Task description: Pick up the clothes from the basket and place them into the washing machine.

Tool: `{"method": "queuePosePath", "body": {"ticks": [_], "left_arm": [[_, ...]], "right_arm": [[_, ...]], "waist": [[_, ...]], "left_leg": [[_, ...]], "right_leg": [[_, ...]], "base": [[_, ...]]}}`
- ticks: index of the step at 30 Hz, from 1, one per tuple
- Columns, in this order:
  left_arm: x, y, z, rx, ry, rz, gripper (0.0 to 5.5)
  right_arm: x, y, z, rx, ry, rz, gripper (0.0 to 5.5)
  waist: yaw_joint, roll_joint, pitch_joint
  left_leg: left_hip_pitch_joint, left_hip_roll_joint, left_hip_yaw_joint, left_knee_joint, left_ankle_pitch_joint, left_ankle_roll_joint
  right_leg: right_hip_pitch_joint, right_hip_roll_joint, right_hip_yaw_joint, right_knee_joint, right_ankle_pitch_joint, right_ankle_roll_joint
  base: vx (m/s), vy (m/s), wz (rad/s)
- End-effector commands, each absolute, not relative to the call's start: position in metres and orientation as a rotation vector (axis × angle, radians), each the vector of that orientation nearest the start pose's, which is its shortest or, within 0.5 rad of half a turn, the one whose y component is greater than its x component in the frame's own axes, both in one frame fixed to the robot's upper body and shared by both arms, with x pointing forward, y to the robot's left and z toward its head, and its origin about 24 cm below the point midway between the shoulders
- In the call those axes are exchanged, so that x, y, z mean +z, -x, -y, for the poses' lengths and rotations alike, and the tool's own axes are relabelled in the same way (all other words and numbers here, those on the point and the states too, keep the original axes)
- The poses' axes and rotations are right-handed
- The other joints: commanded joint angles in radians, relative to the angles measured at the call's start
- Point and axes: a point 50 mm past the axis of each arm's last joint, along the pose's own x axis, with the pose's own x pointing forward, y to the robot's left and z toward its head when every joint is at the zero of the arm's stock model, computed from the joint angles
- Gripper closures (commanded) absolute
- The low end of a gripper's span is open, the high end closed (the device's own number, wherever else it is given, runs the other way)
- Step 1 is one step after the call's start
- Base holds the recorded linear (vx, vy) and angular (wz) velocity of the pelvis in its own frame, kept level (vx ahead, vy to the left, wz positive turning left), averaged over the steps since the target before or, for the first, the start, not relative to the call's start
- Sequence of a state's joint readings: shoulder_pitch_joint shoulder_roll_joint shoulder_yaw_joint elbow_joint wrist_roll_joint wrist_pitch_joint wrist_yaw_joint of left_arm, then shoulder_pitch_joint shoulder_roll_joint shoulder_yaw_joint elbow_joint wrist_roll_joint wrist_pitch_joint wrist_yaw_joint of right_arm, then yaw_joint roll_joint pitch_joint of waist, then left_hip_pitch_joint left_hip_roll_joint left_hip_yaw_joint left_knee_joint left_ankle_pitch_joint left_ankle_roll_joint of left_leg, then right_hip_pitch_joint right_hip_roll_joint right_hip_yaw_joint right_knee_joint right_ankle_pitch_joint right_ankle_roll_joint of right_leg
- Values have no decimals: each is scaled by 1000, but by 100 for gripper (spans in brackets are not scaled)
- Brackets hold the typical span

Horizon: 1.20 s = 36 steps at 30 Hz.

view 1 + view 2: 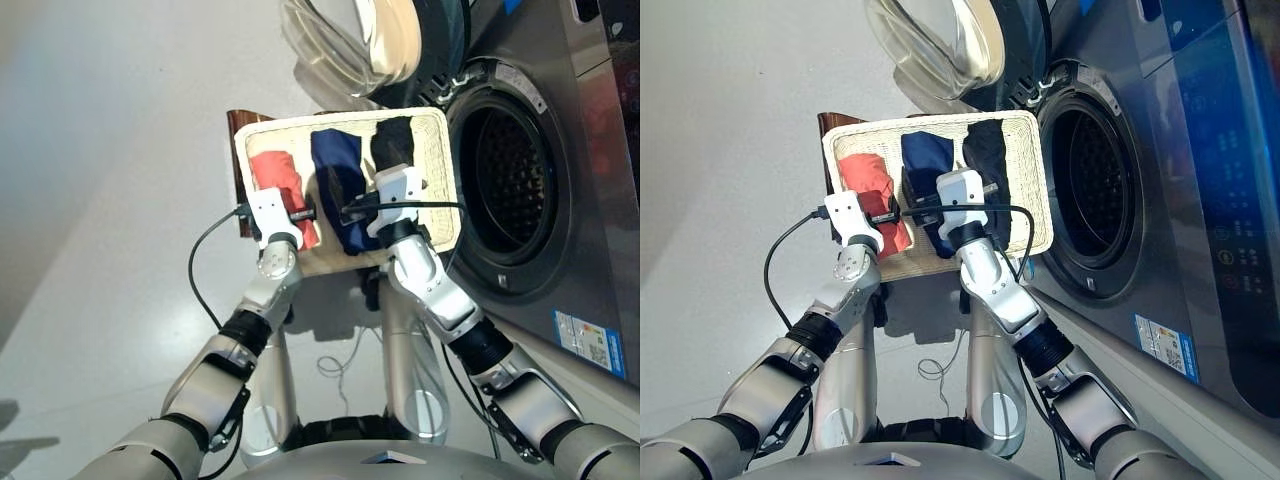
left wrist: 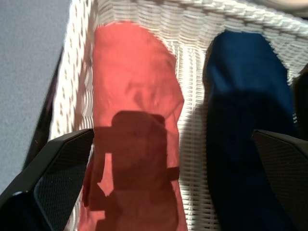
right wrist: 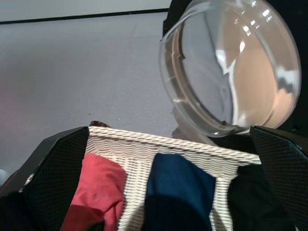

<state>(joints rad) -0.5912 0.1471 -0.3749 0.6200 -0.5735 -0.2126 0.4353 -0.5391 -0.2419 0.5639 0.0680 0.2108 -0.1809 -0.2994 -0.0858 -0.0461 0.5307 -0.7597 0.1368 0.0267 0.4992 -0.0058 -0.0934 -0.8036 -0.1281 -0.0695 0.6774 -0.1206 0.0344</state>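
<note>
**Q:** Where are your tools relative to the laundry?

**A:** Going left to right. My left tool [image 1: 300, 213] hangs over the near end of the red-orange roll [image 1: 281, 180], fingers spread wide; the wrist view shows one pad [image 2: 53, 180] at the basket's outer wall and the other over the navy roll [image 1: 337, 185]. That roll lies at 12 o'clock from the tool, long axis running 6 to 12, away from me. So the spread crosses the roll's short width, and the left arm is the nearer one for it.

**Q:** And the right?

**A:** My right tool [image 1: 352, 212] sits over the near part of the navy roll, fingers apart too, holding nothing. The black roll [image 1: 392, 145] is at about 1 o'clock from it.

**Q:** Contents of the containers?

**A:** The basket [image 1: 443, 180] holds all three rolls side by side, parallel: red-orange, navy, black. The washing machine [image 1: 590, 200] stands at 3 o'clock from the basket, its door [image 1: 330, 45] swung open, and the drum [image 1: 510, 175] looks dark, with no cloth that I can see.

**Q:** Judgement?

**A:** Nothing is loaded yet. I'd drop the left tool straight down on the red-orange roll.
</note>
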Motion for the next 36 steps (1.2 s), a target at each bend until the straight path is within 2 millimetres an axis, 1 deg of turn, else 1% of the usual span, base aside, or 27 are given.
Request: {"method": "queuePosePath", "body": {"ticks": [1, 3, 8, 10, 13, 14, 15, 18, 20, 23, 25, 31, 32, 33, 34, 35, 36], "left_arm": [[100, -357, -93, 99, 228, 128, 0], [105, -359, -93, 104, 242, 142, 0], [109, -364, -101, 152, 273, 135, 0], [108, -370, -110, 207, 291, 110, 0], [110, -375, -121, 251, 308, 96, 0], [110, -375, -121, 251, 308, 96, 0], [109, -378, -125, 272, 303, 80, 0], [109, -380, -127, 278, 294, 66, 0], [109, -383, -133, 287, 286, 54, 0], [110, -384, -133, 289, 285, 51, 0], [108, -385, -132, 291, 281, 36, 0], [105, -386, -133, 293, 268, 17, 0], [106, -387, -132, 292, 268, 18, 101], [104, -387, -132, 291, 269, 10, 162], [103, -387, -133, 293, 272, 5, 304], [100, -386, -133, 294, 274, -8, 336], [104, -387, -133, 293, 276, 4, 399]], "right_arm": [[204, -274, 22, 449, -63, 755, 0], [207, -273, 20, 460, -63, 769, 0], [214, -271, 18, 468, -89, 793, 0], [217, -269, 17, 479, -104, 805, 0], [220, -266, 16, 503, -127, 812, 0], [220, -266, 16, 503, -127, 813, 0], [220, -265, 16, 524, -167, 799, 0], [219, -265, 16, 536, -191, 778, 0], [219, -264, 15, 562, -212, 769, 0], [219, -263, 16, 564, -216, 766, 0], [218, -263, 17, 572, -226, 763, 0], [220, -262, 18, 596, -250, 761, 0], [220, -262, 18, 601, -254, 758, 0], [220, -262, 18, 608, -261, 756, 0], [219, -262, 18, 612, -264, 753, 0], [217, -262, 18, 613, -268, 741, 0], [219, -263, 18, 615, -267, 747, 0]], "waist": [[-17, -3, -11], [-20, -3, -11], [-24, -6, -11], [-31, -12, -11], [-38, -18, -11], [-38, -19, -11], [-43, -22, -11], [-48, -24, -11], [-53, -28, -11], [-53, -28, -11], [-55, -27, -11], [-57, -27, -11], [-57, -26, -11], [-56, -26, -11], [-56, -26, -11], [-54, -24, -11], [-56, -24, -11]], "left_leg": [[-37, 18, -3, 97, -97, 0], [-67, 18, -4, 105, -97, -1], [-115, 25, -4, 123, -101, -2], [-142, 27, -7, 134, -103, -5], [-169, 32, -3, 155, -109, -5], [-170, 33, -3, 156, -110, -5], [-182, 34, -2, 163, -114, -6], [-195, 35, -4, 173, -115, -7], [-205, 38, -5, 178, -117, -9], [-211, 41, -6, 181, -117, -10], [-218, 38, -10, 186, -117, -11], [-220, 37, -8, 190, -118, -12], [-221, 37, -7, 192, -118, -13], [-222, 38, -8, 194, -119, -13], [-220, 38, -8, 194, -119, -13], [-200, 40, -10, 207, -154, -17], [-219, 38, -7, 191, -116, -13]], "right_leg": [[-43, -10, 77, -11, 7, 80], [-74, -9, 76, -3, 5, 80], [-122, -5, 80, 11, 5, 80], [-153, -1, 85, 18, 6, 80], [-182, 3, 88, 33, 3, 80], [-184, 3, 89, 34, 3, 80], [-199, 4, 90, 41, 2, 80], [-209, 6, 93, 45, 1, 79], [-221, 6, 92, 50, -1, 78], [-226, 6, 91, 52, -1, 78], [-232, 7, 91, 54, 1, 77], [-233, 9, 92, 51, 6, 75], [-235, 9, 94, 51, 6, 75], [-237, 10, 97, 53, 6, 75], [-235, 10, 97, 52, 8, 75], [-218, 12, 97, 69, -26, 77], [-235, 11, 99, 49, 12, 75]], "base": [[0, 0, 0], [0, 0, 0], [0, 0, 0], [0, 0, 0], [0, 0, 0], [0, 0, 0], [0, 0, 0], [0, 0, 0], [0, 0, 0], [0, 0, 0], [0, 0, 0], [0, 0, 0], [0, 0, 0], [0, 0, 0], [85, 9, -33], [0, 0, 0], [83, 15, -22]]}}
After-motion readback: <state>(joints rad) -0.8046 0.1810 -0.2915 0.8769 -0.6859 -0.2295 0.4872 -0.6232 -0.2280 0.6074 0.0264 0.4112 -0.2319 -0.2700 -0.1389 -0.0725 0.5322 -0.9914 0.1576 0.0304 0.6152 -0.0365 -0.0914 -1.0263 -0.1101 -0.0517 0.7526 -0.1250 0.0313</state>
